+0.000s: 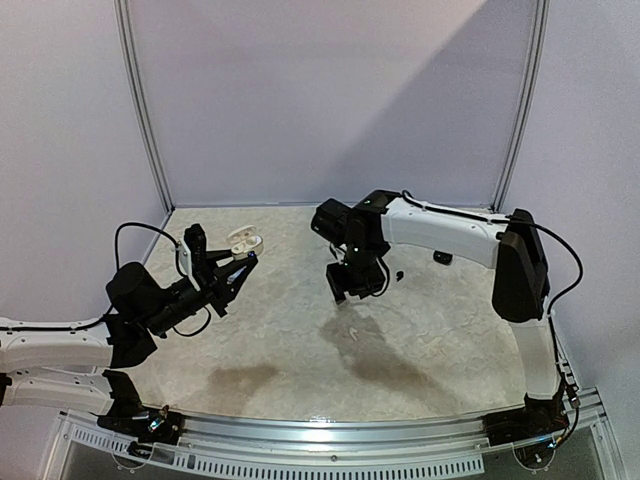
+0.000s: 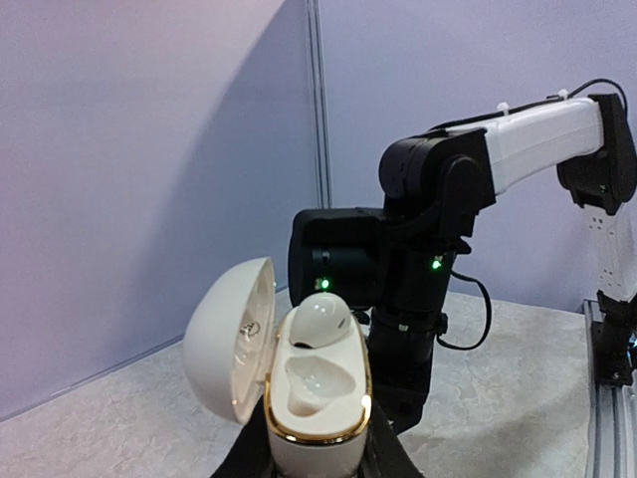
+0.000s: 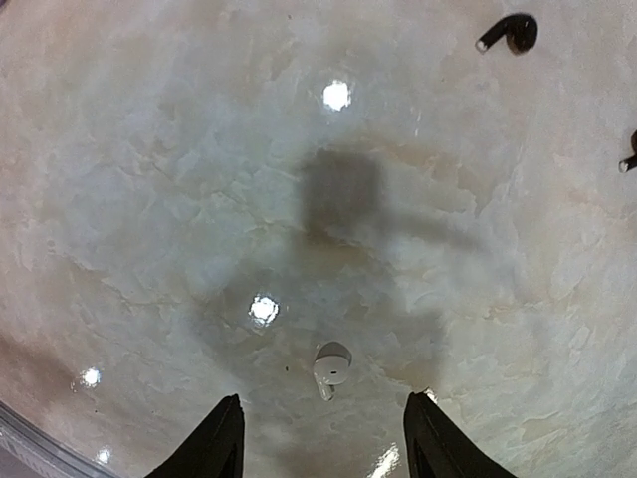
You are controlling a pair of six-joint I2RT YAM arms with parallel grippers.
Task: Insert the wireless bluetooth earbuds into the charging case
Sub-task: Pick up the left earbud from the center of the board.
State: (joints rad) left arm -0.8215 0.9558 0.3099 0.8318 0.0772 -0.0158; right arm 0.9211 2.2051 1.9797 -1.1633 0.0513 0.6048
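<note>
Over the left side of the bench, the left pincer is clamped on the lower body of the white, gold-rimmed charging case. It holds the case upright off the surface, with the lid swung open to one side. One white earbud sits in the farther socket of the case, and the nearer socket shows its hollow. Farther in, above the middle of the bench, the right pincer points down with its fingers spread wide and nothing between them. A loose white earbud lies on the bench just beneath that gap, touching neither finger. Beyond it, toward the far right corner, a black earbud lies well apart. Another black piece is cut off at the edge of the right wrist view, and a small black item rests farther right.
</note>
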